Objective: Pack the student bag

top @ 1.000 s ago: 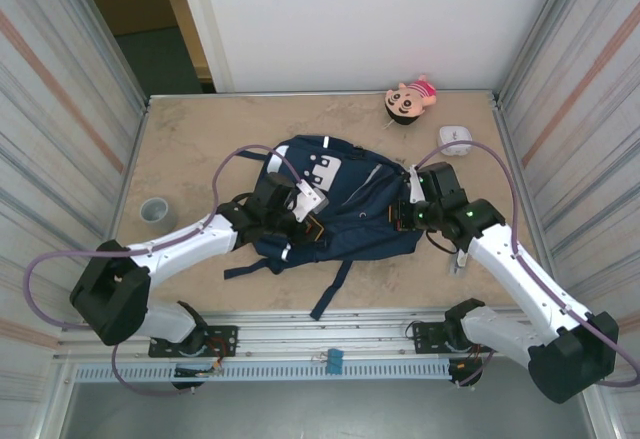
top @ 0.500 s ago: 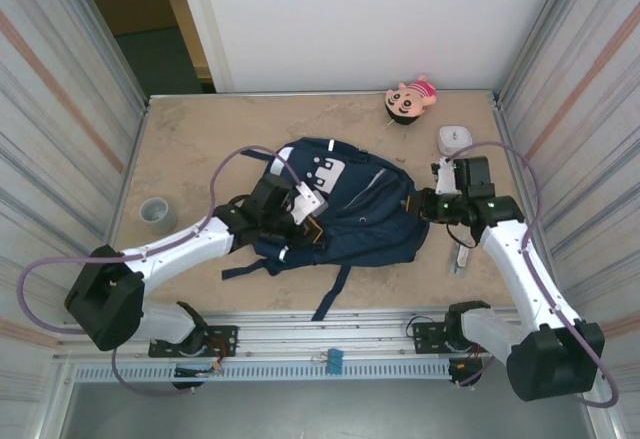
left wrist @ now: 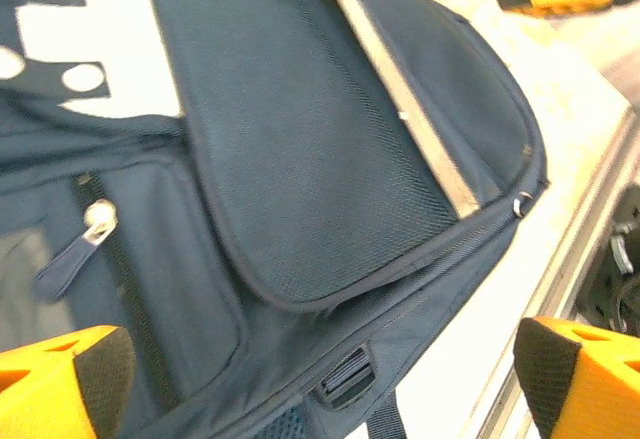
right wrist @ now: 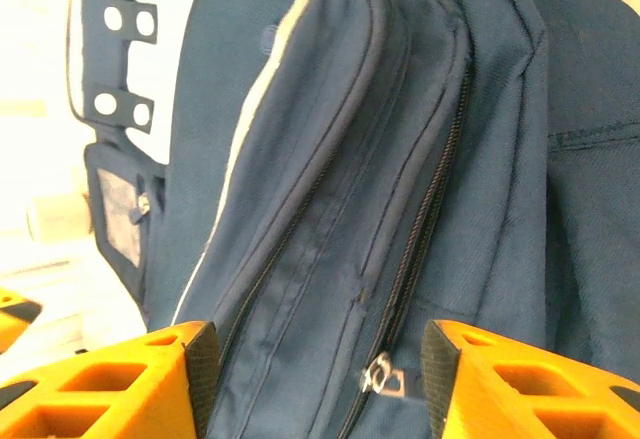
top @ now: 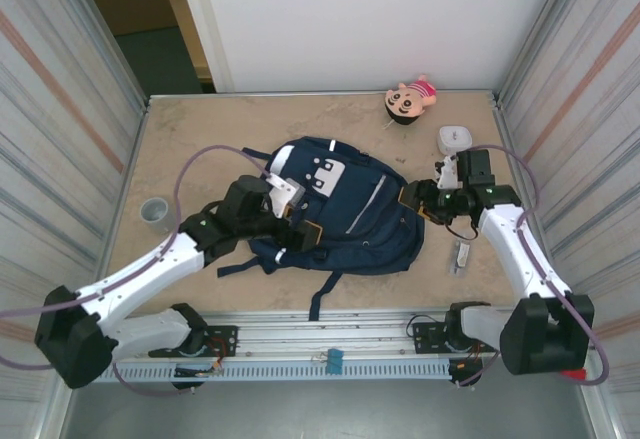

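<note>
The student bag (top: 350,214) lies flat in the middle of the table, navy blue with white top patches and thin pale stripes. My left gripper (top: 302,229) hovers over its left side. In the left wrist view this gripper (left wrist: 320,384) is open, its fingers (left wrist: 70,384) wide apart above the front pocket (left wrist: 330,159) and a small strap buckle (left wrist: 347,377). My right gripper (top: 410,199) is at the bag's right edge. In the right wrist view it (right wrist: 315,379) is open too, straddling the main zipper, with the metal zipper pull (right wrist: 380,375) between its fingers (right wrist: 530,384).
A plush doll (top: 410,99) lies at the back edge and a white object (top: 455,139) sits near the right wall. A grey cup stands at the left. A small grey item (top: 460,256) lies on the table right of the bag.
The left arm has drawn back to the left, its gripper still over the bag. The right arm shifted slightly to the right, keeping its gripper at the bag's right edge.
</note>
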Controlling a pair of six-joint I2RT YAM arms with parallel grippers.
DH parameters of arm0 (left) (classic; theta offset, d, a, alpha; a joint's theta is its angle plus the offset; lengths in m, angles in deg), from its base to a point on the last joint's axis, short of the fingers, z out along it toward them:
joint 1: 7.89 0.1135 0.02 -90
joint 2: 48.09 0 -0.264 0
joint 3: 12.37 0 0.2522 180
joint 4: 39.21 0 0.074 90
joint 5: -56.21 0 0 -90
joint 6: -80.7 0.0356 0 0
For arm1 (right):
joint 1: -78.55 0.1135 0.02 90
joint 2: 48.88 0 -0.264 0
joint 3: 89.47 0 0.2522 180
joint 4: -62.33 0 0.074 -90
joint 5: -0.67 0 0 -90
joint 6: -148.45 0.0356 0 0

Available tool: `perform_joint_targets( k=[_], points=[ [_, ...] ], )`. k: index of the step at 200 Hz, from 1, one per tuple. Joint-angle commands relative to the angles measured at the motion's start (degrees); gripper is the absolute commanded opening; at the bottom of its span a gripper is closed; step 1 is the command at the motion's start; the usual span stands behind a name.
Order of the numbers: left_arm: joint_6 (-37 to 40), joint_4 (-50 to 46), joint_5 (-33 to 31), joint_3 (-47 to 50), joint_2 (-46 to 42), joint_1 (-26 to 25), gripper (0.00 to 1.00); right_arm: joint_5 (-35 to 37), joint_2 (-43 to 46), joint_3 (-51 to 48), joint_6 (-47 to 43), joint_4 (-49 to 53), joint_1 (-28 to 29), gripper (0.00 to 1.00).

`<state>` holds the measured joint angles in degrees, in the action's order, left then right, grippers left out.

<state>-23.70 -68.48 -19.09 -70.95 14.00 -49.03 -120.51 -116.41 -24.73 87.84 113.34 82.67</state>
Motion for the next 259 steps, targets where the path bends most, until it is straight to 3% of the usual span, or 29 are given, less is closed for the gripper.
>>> perform_joint_targets(
  k=[1,30,53,83,112,143,163,187,223,259],
  points=[
    [-14.1,-5.2,-7.9,3.9,-2.1,1.6,0.99,3.3,-3.1,-1.2,0.6,-1.7,1.7,0.54],
    [-22.1,-2.8,-10.1,9.2,-2.0,3.0,0.99,5.8,-4.1,-4.3,2.0,-3.4,4.8,0.52],
    [-23.8,1.9,-8.5,11.0,0.8,5.7,0.99,7.6,-0.6,-8.3,6.4,-5.2,8.4,0.49],
    [-21.3,8.3,-6.2,8.8,8.3,11.1,0.99,10.5,6.6,-14.5,14.9,-10.4,16.9,0.48],
    [-18.4,11.9,-1.3,3.2,17.7,16.7,0.99,18.3,10.3,-18.3,25.0,-16.0,29.7,0.48],
    [-14.1,11.4,1.0,-4.0,24.0,19.2,0.99,24.1,6.7,-16.4,29.7,-21.8,41.2,0.48],
    [-12.4,9.2,1.2,-7.0,24.8,20.6,0.99,22.4,1.0,-10.8,24.7,-20.6,44.9,0.51],
    [-8.8,4.5,-1.1,-7.4,20.9,20.9,0.99,20.6,-1.9,-5.9,18.6,-12.3,45.7,0.56],
    [0.7,1.9,-0.9,-2.3,8.8,20.0,0.99,15.3,3.5,-7.1,15.7,-6.8,41.1,0.57],
    [21.5,0.4,7.1,1.0,-0.5,12.4,0.96,9.1,10.4,-9.9,13.8,-6.0,31.9,0.56]
  ],
)
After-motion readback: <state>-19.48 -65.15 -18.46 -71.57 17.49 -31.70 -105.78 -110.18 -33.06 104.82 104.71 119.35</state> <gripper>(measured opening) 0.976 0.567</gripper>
